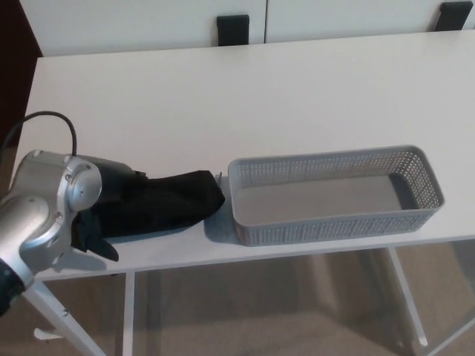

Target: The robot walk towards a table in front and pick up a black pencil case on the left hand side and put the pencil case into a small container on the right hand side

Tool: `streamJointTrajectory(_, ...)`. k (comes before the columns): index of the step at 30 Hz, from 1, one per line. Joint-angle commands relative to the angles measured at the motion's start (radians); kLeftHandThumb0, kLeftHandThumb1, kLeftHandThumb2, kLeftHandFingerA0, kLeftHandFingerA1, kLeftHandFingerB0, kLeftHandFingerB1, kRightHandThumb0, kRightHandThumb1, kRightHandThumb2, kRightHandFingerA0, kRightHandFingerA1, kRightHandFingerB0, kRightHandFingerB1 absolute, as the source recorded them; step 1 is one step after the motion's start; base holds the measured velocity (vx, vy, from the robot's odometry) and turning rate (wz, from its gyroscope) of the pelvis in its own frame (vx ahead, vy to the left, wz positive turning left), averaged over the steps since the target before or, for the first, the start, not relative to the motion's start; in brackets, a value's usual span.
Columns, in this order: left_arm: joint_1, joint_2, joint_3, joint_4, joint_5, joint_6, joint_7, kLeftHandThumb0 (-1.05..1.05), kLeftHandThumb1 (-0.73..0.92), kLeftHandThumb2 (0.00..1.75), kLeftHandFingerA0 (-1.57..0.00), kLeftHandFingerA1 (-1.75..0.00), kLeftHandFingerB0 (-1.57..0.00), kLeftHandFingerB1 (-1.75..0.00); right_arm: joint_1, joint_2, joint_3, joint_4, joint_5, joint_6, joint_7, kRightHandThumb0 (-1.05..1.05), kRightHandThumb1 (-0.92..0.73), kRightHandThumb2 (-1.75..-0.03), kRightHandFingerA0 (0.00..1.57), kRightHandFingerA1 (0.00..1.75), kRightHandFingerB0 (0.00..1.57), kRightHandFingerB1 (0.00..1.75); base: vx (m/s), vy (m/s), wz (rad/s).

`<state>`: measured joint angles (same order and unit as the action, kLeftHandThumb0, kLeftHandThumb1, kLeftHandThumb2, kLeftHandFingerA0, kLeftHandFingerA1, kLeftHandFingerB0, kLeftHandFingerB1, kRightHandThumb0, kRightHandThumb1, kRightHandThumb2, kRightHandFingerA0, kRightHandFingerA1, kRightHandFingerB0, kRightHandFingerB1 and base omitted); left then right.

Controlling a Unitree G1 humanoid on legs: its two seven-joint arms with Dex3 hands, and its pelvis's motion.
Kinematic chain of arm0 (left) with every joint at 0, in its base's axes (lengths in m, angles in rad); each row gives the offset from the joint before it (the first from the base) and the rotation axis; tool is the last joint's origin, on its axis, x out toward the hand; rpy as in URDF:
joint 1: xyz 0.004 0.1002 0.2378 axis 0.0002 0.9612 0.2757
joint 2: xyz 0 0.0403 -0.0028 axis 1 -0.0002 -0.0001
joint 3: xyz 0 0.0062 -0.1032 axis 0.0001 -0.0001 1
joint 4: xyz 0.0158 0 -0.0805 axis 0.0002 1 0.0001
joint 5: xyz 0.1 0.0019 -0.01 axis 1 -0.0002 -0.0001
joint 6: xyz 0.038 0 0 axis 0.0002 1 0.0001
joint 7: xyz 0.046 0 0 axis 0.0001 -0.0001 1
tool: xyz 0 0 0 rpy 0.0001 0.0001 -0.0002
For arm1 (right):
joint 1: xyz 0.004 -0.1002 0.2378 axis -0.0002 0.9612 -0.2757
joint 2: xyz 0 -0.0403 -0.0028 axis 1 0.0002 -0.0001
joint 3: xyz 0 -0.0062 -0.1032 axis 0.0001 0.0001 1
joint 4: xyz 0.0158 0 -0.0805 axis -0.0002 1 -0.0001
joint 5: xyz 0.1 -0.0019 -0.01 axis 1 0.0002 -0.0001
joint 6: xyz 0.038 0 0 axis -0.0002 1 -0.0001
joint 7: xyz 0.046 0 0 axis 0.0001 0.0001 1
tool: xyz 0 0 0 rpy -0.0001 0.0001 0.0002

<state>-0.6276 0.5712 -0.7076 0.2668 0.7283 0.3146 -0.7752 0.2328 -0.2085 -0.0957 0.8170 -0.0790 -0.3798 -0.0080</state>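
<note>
From the head view we look down on a white table (245,89) that fills most of the picture. Our left arm comes in from the lower left, its silver wrist joint large in the foreground with a black cable looping up behind it. The left hand (104,204) is at the near left edge of the table, pressed against the black pencil case (174,200). The hand is black like the case and the wrist covers part of it, so we cannot tell whether the fingers are clenched on the case or merely resting against it. The case lies flat on the table, its long side running left to right, and its right end reaches just beside the left end of the grey basket (415,178), perhaps touching it. The basket is a long, shallow tray with perforated walls, sitting near the front edge on the right half of the table. Our right hand does not show. Beyond the far edge we see white cabinet fronts with two dark handles.
</note>
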Motion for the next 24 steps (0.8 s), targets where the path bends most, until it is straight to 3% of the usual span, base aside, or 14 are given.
streamJointTrajectory(1,0.289,-0.060,0.188,0.086,-0.084,-0.404,0.745,-0.04,0.73,0.46,-0.64,-1.75,-0.43,-1.44,-0.010,-0.024,-0.011,0.007,0.015,0.014,0.017,-0.24,-0.66,-0.59,0.49,0.40,0.37,0.38,0.00,0.000,0.00)
streamJointTrajectory(5,0.307,-0.055,0.214,0.080,-0.085,-0.433,0.758,-0.02,0.71,0.43,-0.58,-1.75,-0.44,-1.48,0.002,-0.020,-0.010,0.005,0.021,0.005,0.029,-0.23,-0.67,-0.60,0.49,0.42,0.37,0.40,0.00,0.000,0.00)
streamJointTrajectory(7,0.312,-0.057,0.226,0.083,-0.086,-0.447,0.765,-0.08,0.69,0.44,-0.67,-1.73,-0.45,-1.43,0.001,-0.021,-0.008,0.008,0.018,0.001,0.030,-0.23,-0.67,-0.60,0.49,0.42,0.38,0.39,0.00,0.000,0.00)
streamJointTrajectory(10,0.322,-0.063,0.237,0.087,-0.081,-0.474,0.785,-0.07,0.73,0.46,-0.68,-1.75,-0.46,-1.44,0.004,-0.023,-0.003,0.001,0.011,0.005,0.026,-0.23,-0.67,-0.60,0.50,0.41,0.38,0.39,0.00,0.000,0.00)
streamJointTrajectory(11,0.327,-0.062,0.241,0.083,-0.083,-0.480,0.784,-0.05,0.71,0.46,-0.61,-1.72,-0.46,-1.43,0.005,-0.022,-0.002,-0.001,0.011,0.003,0.026,-0.23,-0.67,-0.60,0.51,0.42,0.38,0.40,0.00,0.000,0.00)
streamJointTrajectory(13,0.337,-0.060,0.250,0.074,-0.083,-0.493,0.786,-0.06,0.66,0.48,-0.63,-1.69,-0.48,-1.40,0.003,-0.020,-0.004,-0.004,0.017,0.000,0.032,-0.23,-0.67,-0.60,0.50,0.43,0.38,0.40,0.00,0.000,0.00)
streamJointTrajectory(19,0.333,-0.062,0.311,0.044,-0.116,-0.495,0.747,-0.03,0.68,0.47,-0.54,-1.75,-0.42,-1.48,-0.019,-0.025,0.005,0.011,-0.001,-0.005,0.017,-0.24,-0.67,-0.60,0.53,0.44,0.42,0.42,0.00,0.000,0.00)
streamJointTrajectory(24,0.314,-0.029,0.402,0.002,-0.153,-0.524,0.717,0.00,0.67,0.48,-0.60,-1.75,-0.44,-1.52,-0.031,-0.027,0.008,0.016,-0.005,-0.001,0.011,-0.23,-0.67,-0.60,0.56,0.45,0.45,0.42,0.00,0.000,0.00)
